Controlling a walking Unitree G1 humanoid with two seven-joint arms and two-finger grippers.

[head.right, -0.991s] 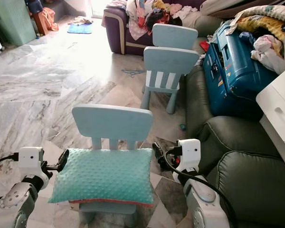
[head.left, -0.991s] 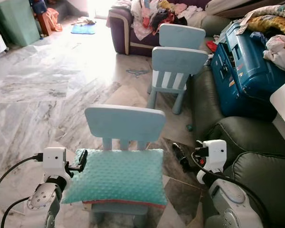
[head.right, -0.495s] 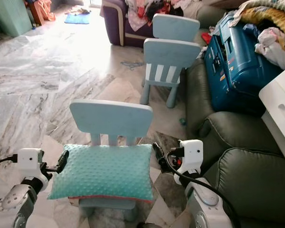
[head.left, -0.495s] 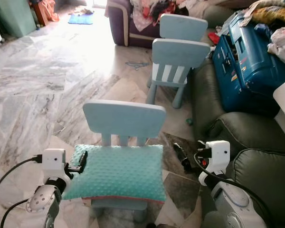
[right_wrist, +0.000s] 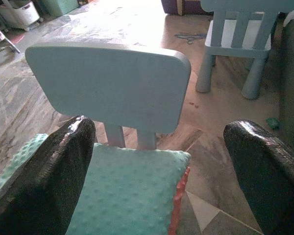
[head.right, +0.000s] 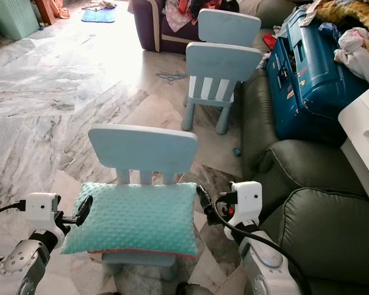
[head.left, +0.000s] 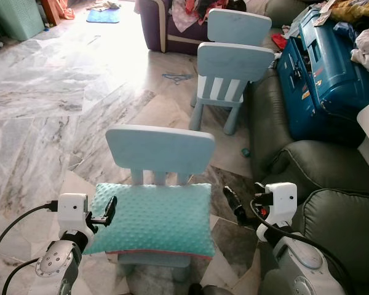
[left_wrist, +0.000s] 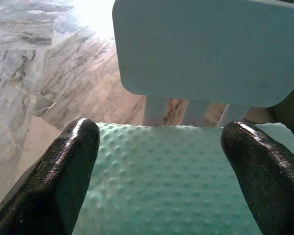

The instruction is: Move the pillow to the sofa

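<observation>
my view has tipped down; the teal pillow (head.left: 152, 218) sits between my spread left gripper (left_wrist: 159, 171) and right gripper (right_wrist: 159, 171). squeezing unevenly could drag it off the small blue chair (head.left: 160, 150).

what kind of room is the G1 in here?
Most likely a lived-in home living room: a dark green sofa on the right, a purple sofa piled with clothes, small pale-blue chairs on a marble floor, one holding a teal pillow.
</observation>
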